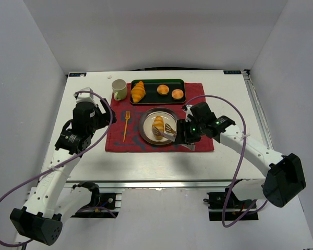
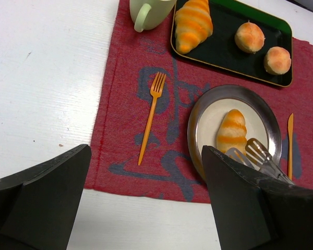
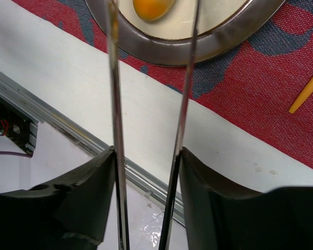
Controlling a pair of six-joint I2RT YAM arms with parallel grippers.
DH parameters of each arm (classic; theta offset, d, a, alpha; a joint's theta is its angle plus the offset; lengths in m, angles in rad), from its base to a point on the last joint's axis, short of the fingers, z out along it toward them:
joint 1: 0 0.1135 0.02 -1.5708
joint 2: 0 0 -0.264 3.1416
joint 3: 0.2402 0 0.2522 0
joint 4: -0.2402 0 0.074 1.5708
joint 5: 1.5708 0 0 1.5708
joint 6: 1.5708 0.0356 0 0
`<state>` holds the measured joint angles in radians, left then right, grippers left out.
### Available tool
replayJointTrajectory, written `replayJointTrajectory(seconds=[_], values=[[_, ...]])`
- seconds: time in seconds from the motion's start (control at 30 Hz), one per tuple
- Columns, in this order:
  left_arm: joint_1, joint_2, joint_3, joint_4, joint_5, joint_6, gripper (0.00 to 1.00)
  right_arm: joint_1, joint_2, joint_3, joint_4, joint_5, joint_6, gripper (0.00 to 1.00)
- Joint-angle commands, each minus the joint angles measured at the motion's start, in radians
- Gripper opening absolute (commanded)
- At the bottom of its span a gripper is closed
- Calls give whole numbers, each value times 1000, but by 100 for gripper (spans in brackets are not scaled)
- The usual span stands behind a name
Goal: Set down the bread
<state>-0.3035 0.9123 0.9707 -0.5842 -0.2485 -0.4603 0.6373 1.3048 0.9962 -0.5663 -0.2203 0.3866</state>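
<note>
The bread [image 1: 158,125] is a slim golden-orange ridged roll lying on the round metal plate [image 1: 169,113] on the red cloth. It also shows in the left wrist view [image 2: 232,130] and, cut off at the top edge, in the right wrist view [image 3: 152,8]. My right gripper [image 1: 183,134] [image 3: 146,156] is half open around metal tongs [image 1: 168,131] [image 3: 115,104]. The tong tips [image 2: 258,153] stand apart over the plate at the bread's near right end; I cannot tell if they touch it. My left gripper [image 1: 103,110] [image 2: 146,151] is open and empty, over the cloth's left front edge.
A black tray [image 1: 151,99] at the back holds a larger croissant [image 1: 138,91] and two round buns [image 1: 163,89]. A pale cup [image 1: 119,89] stands left of it. An orange fork [image 1: 126,125] lies left of the plate and an orange knife [image 2: 290,146] to its right.
</note>
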Motion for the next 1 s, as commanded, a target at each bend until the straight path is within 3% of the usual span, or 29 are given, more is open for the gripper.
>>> replayJointTrajectory(seconds=[0.0,0.37,0.5,0.97], values=[[-3,-21,19,-16,-12,8,98,5,-1,-5,43,-17,3,57],[-2,-21,17,-16,-12,8,98,5,-9,5,31,-19,1,63],[-3,-20,16,-16,-12,8,98,4,-18,9,26,-21,1,48],[-3,-58,17,-25,-34,6,98,9,-65,33,-27,56,5,55]])
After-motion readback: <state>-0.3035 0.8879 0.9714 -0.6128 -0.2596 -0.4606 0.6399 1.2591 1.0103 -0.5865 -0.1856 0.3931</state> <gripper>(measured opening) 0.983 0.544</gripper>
